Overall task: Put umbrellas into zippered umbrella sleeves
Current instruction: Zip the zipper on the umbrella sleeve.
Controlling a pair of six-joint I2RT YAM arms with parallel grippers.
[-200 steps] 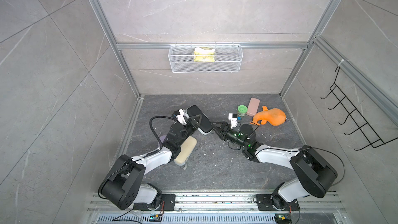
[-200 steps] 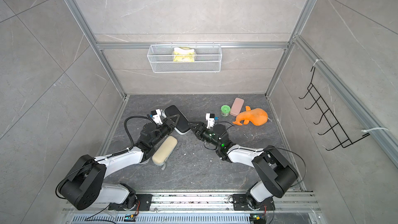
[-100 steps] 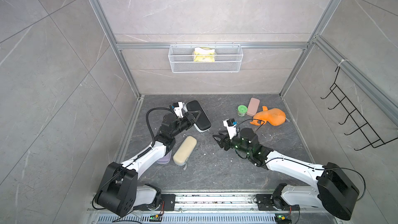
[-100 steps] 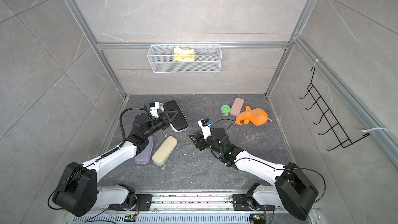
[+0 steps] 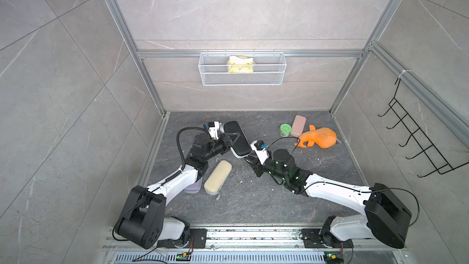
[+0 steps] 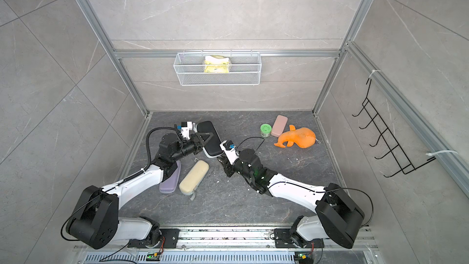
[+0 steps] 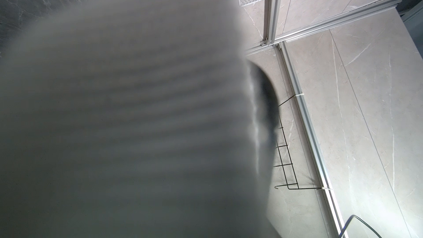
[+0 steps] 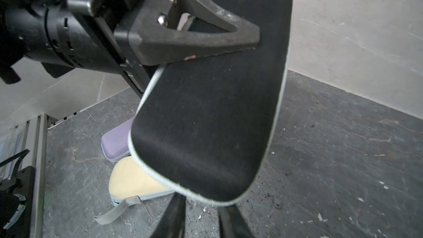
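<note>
Nearest, cream case and lilac case lie flat side by side, the lilac partly under the left arm. Beyond them, left gripper is clamped on black case, which is held off the floor. Right gripper sits at the black case's near end; its jaws have not yet closed. Far right, well apart: green tub, pink case, orange toy.
</note>
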